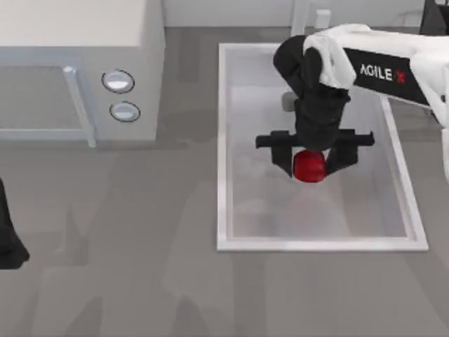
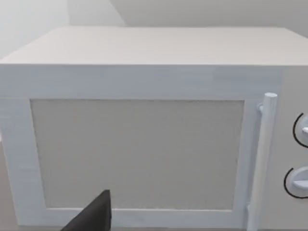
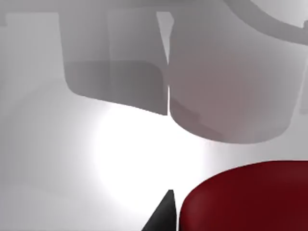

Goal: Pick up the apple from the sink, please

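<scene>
A: One apple [image 1: 308,166], mid sink [image 1: 223,140], right pincer [image 1: 309,163] straddling it, fingers closed on it.
B: Light, stiff, glossy, probably slippery. Squeeze at its widest middle. Left pincer [image 2: 94,216] parked by the microwave [image 2: 144,144], can't tell its state.

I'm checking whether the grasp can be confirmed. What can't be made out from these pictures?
- Top view: the right end effector covers the small glossy red apple's upper part, so contact is unclear.
- Right wrist view: the apple is cut off by the edge.
- Top view: the left end effector is cut off at the left edge.
- The large white rectangular sink's faucet is hidden behind the arm.
</scene>
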